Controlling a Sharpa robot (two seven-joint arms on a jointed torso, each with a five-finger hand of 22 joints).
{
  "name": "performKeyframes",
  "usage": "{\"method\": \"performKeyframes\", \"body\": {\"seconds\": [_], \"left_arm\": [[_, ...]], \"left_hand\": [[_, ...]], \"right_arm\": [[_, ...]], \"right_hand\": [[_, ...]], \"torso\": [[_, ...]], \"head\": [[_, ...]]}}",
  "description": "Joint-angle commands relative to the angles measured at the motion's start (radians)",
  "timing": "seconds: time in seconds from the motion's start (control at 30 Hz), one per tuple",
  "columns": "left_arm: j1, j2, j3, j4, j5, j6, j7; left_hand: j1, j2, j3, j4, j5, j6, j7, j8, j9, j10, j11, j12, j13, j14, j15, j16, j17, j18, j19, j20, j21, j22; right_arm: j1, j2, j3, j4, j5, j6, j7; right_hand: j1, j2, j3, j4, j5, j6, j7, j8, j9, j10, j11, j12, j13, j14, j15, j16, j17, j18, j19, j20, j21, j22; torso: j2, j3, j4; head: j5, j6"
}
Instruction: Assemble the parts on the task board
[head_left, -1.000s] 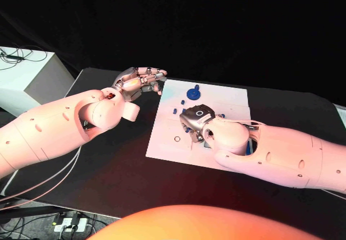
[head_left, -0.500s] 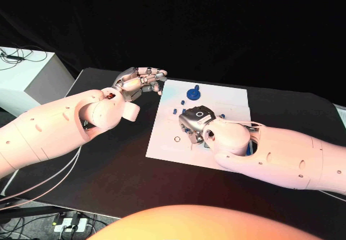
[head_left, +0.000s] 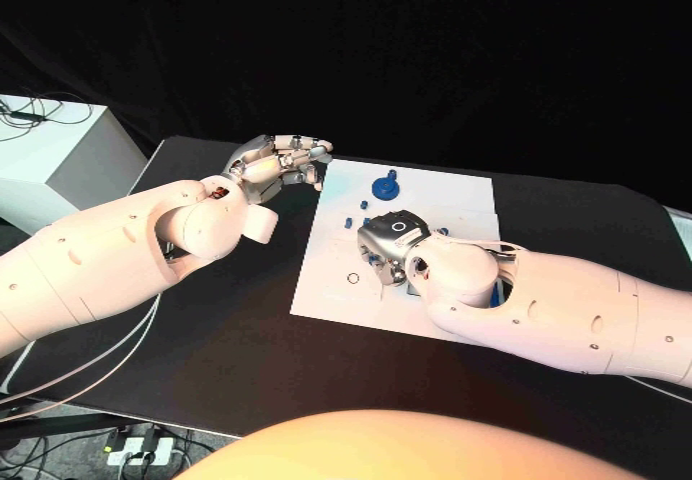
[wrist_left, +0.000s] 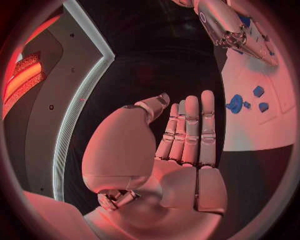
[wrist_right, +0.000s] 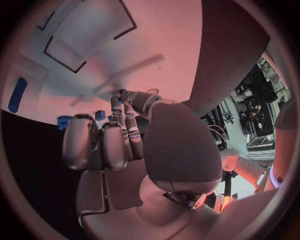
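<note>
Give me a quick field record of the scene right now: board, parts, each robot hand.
board: white task board mid-table
parts: round blue part near the far edge; small blue pieces beside it
left robot hand: off the board's far left corner, fingers straight, holding nothing
right robot hand: over the board's middle, grasp cannot be told

The room is dim, black cloth swallowing the light. The task board (head_left: 433, 205) glares white under overhead light, and its near edge is evenly lit. Both wrist views bend straight lines at their rims.
</note>
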Motion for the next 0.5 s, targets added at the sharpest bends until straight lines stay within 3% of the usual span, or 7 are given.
{"method": "performKeyframes", "body": {"seconds": [0.03,0.2,0.5], "left_arm": [[0.0,0.001,0.001,0.001,-0.002,0.017,0.003],[0.0,0.0,0.001,0.001,-0.002,0.018,0.002],[0.0,0.001,0.001,-0.001,-0.002,0.019,0.0]], "left_hand": [[0.01,-0.002,-0.005,-0.001,0.001,-0.009,0.0,0.003,-0.001,-0.007,0.002,-0.003,-0.001,0.007,0.001,-0.004,-0.001,0.014,0.009,0.0,-0.003,-0.001],[0.01,-0.002,-0.005,-0.001,0.001,-0.009,0.0,0.003,-0.001,-0.007,0.002,-0.003,-0.001,0.007,0.001,-0.004,-0.001,0.014,0.009,0.0,-0.003,-0.001],[0.01,-0.002,-0.005,-0.001,0.001,-0.009,0.0,0.003,-0.001,-0.007,0.002,-0.003,-0.001,0.007,0.001,-0.004,-0.001,0.014,0.009,0.0,-0.003,-0.001]], "right_arm": [[-0.006,-0.001,-0.005,-0.009,0.011,0.002,0.035],[-0.007,-0.007,-0.006,-0.01,0.013,-0.023,0.047],[-0.01,-0.016,-0.007,0.003,0.016,-0.055,0.053]], "right_hand": [[-0.015,-0.005,-0.005,0.001,-0.011,-0.022,0.002,-0.014,-0.004,-0.017,-0.006,-0.004,-0.014,0.023,0.011,-0.012,-0.018,-0.008,-0.016,0.002,-0.023,-0.024],[-0.023,-0.025,-0.002,0.001,-0.017,-0.058,-0.001,-0.037,-0.011,-0.056,-0.001,-0.004,-0.025,0.013,0.015,-0.03,-0.053,0.007,-0.045,0.007,-0.083,-0.089],[-0.04,-0.047,-0.01,0.008,-0.023,-0.068,-0.003,-0.046,-0.013,-0.076,0.002,-0.002,-0.027,0.008,0.018,-0.042,-0.075,0.012,-0.055,0.01,-0.111,-0.115]], "torso": [[-0.001,-0.0009,0.0],[0.0,-0.0005,-0.0011],[0.0,-0.0001,0.0004]], "head": [[-0.001,0.0],[-0.002,0.0],[-0.005,0.0]]}}
